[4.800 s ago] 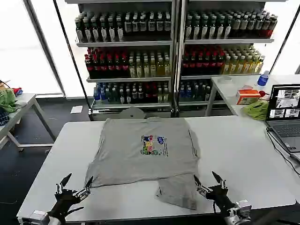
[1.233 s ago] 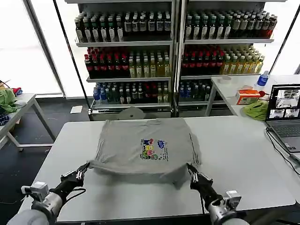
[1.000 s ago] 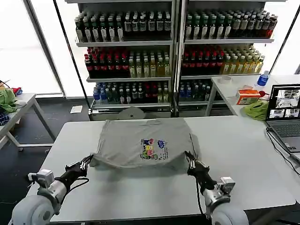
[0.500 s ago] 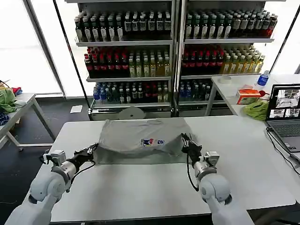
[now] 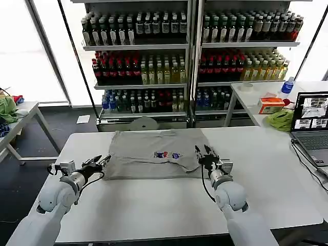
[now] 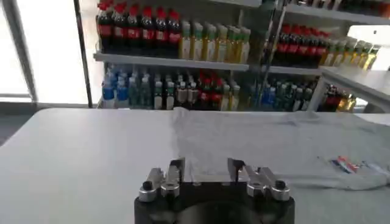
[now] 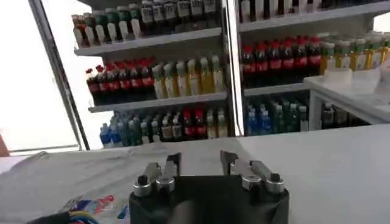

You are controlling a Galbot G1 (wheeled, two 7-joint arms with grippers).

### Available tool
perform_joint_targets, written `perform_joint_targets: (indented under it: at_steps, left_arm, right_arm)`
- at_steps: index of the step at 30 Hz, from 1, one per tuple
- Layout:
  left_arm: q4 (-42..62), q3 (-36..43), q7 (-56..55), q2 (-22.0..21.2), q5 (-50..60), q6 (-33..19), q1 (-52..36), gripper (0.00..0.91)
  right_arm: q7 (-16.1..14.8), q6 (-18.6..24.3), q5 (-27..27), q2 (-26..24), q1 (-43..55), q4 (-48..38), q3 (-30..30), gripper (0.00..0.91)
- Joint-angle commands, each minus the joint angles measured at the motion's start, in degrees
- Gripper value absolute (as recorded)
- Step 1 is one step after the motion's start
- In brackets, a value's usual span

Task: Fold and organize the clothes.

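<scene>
Grippers flank the light grey short-sleeved cotton shirt (image 5: pixel 154 154), folded on the white table (image 5: pixel 154 210): left gripper (image 5: pixel 101 161) and right gripper (image 5: pixel 204 152) at its corners, jaws apart. Soft, limp cloth (likely to sag); pinch edges.

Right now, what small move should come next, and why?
Probably draw both hands back clear of the shirt. It lies doubled over, flat on the table; the left hand and right hand sit open at its two near corners, gripping nothing, so the fold looks released.
</scene>
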Motion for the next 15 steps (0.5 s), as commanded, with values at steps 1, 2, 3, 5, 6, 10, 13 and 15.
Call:
perform_joint_targets:
  at_steps: [1,2,3,5,6,10,13,15]
  left_arm:
    - [-8.6,-4.6,0.1,0.3,1.9,-0.8,10.7,0.907]
    - [-9.3,-4.8,0.1,0.0,2.1,-0.9,12.3,0.907]
    - [-9.4,-4.9,0.1,-0.3,2.4,-1.1,13.4,0.907]
    - [-9.2,-4.8,0.3,-1.3,3.1,-1.8,14.9,0.907]
    - [-8.9,-4.7,0.4,-2.0,3.2,-2.1,15.6,0.907]
    - [-7.8,-3.9,0.7,-3.7,3.5,-2.4,15.7,0.907]
    - [-6.3,-3.2,1.0,-4.2,3.3,-2.5,14.6,0.907]
    - [-4.7,-2.8,1.0,-4.4,3.2,-2.5,13.4,0.907]
  right_arm:
    - [2.8,-5.3,-0.8,-3.4,-9.4,8.8,1.5,0.907]
    - [3.4,-6.1,-1.0,-3.7,-10.7,9.4,2.0,0.907]
    - [3.7,-6.0,-1.3,-4.0,-11.7,9.8,2.5,0.907]
    - [4.9,-6.3,-2.1,-4.2,-13.2,10.0,3.4,0.907]
    - [5.1,-6.3,-2.1,-4.1,-13.5,10.0,3.7,0.907]
    - [6.2,-6.8,-1.3,-3.6,-14.2,9.1,3.7,0.605]
    - [7.4,-7.2,-1.3,-2.6,-13.3,7.9,2.9,0.091]
    - [8.2,-7.8,-1.2,-1.9,-12.4,6.6,2.2,0.0]
